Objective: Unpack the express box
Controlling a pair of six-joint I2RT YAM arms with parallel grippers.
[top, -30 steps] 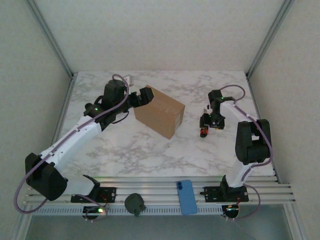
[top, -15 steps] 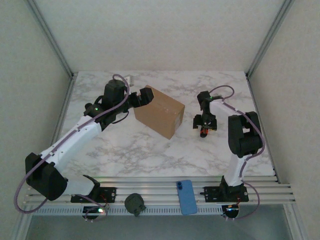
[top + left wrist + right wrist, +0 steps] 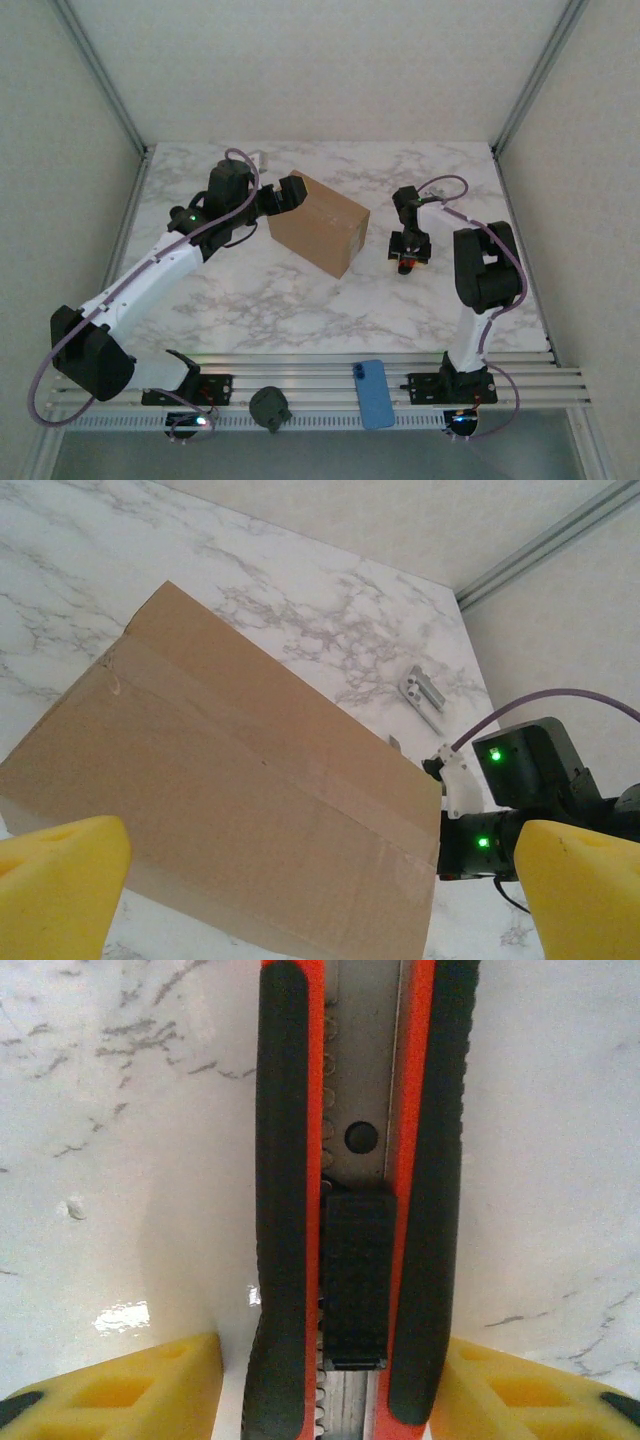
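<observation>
Straddling the knife [image 3: 350,1210] right of the box [image 3: 322,225] is the right end effector [image 3: 330,1390], grip impossible to tell; left end effector [image 3: 320,890] gapes wide.

I'm getting soft, even light from above both pincers. The marble table [image 3: 300,300] is reading pale, almost washed out, with only faint shadows pooling under the arms. Just ahead of one foam pad [image 3: 110,1385] of the right pincer [image 3: 325,1400], a small white glare spot is shining (wet-looking). The utility knife [image 3: 350,1160] between its pads is showing crisp. On the left pincer [image 3: 320,880] the pads are blurring, while the express box [image 3: 250,780] ahead of it is looking sharp.
</observation>
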